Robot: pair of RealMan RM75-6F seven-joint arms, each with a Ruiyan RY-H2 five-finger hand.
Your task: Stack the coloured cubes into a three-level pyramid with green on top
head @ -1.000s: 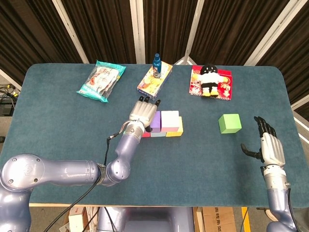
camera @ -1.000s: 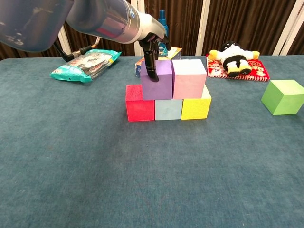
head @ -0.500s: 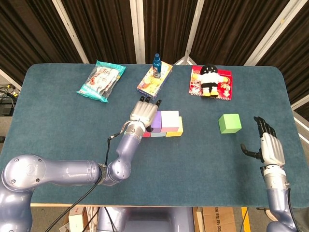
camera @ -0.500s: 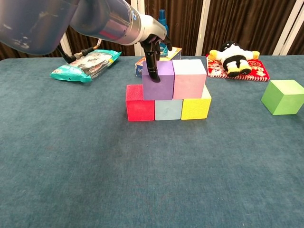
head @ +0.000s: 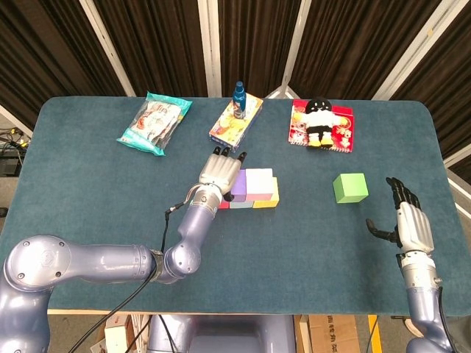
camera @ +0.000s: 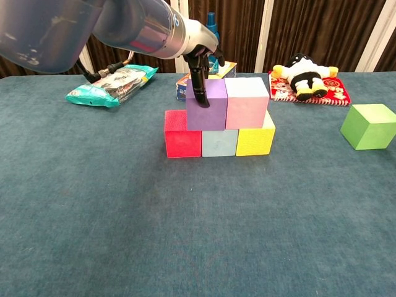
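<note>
A red cube (camera: 182, 133), a pale blue cube (camera: 219, 142) and a yellow cube (camera: 254, 141) form a row on the table. A purple cube (camera: 206, 111) and a pink cube (camera: 247, 102) sit side by side on top of them. My left hand (camera: 201, 65) grips the purple cube, thumb down its front face and fingers behind it. In the head view the left hand (head: 218, 173) covers the purple cube's (head: 239, 184) left part. The green cube (head: 350, 187) lies alone to the right, seen in the chest view as the green cube (camera: 368, 125). My right hand (head: 408, 220) hovers open, right of it.
Along the far side lie a snack bag (head: 154, 122), a colourful box (head: 235, 121) with a blue bottle (head: 238, 97) on it, and a plush toy (head: 319, 121) on a red book. The table's right edge is close to my right hand.
The purple cube has slid slightly right under my left hand, closing up against the pink cube. The right hand has not moved.
</note>
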